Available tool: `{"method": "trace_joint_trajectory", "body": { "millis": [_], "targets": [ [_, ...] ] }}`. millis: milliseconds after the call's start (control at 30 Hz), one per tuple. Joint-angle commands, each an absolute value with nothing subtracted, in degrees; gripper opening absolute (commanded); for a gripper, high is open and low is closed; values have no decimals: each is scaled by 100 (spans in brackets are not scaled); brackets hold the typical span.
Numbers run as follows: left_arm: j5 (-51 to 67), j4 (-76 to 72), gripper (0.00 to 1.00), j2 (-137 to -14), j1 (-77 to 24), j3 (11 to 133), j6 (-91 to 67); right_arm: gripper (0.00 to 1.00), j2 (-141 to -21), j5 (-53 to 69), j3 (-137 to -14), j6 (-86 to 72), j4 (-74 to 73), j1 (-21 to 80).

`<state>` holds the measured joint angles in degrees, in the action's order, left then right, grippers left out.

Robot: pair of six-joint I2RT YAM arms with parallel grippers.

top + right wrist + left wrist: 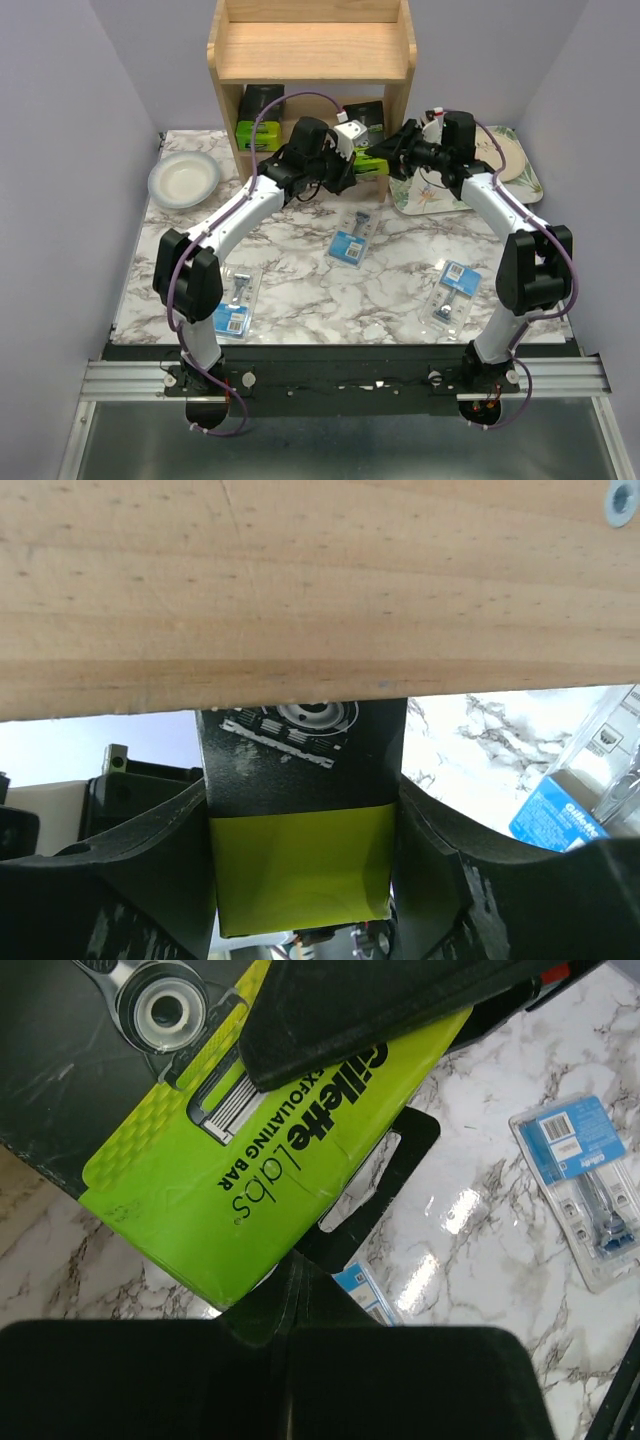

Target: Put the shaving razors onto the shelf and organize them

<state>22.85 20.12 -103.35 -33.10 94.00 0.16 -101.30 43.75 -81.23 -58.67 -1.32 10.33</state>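
A black shaving razor box with a lime-green end (pixel 368 164) is at the right of the wooden shelf's (pixel 310 52) lower tier, its black end under the board. My right gripper (pixel 300 880) is open around its green end (pixel 300 870). My left gripper (pixel 288 1295) is shut on the corner of its black hang tab (pixel 385 1175). A second black box (pixel 258 118) stands on the lower tier's left. Three blister packs lie on the marble table (pixel 352 238), (pixel 237 305), (pixel 454 291).
A white bowl (pixel 184 180) sits at the table's left. A floral tray (pixel 515 170) lies at the back right, under my right arm. The shelf's right side panel (pixel 400 100) is close to both grippers.
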Motion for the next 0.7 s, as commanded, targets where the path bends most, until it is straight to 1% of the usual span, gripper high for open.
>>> {"method": "trace_joint_trajectory", "body": {
  "millis": [0, 233, 400, 667],
  "targets": [
    [1811, 1591, 0, -10590, -3410, 9720, 18, 67, -9941, 4228, -7972, -5766, 132, 976],
    [1275, 1591, 0, -10986, -3472, 10256, -123, 69, -9835, 4184, -7893, -5660, 97, 940],
    [1327, 1503, 0, -11056, -3498, 10353, -184, 70, -9782, 4201, -7796, -5634, 70, 905],
    [774, 1450, 0, -11223, -3542, 10599, -114, 72, -9668, 4447, -7594, -5757, 211, 844]
  ]
}}
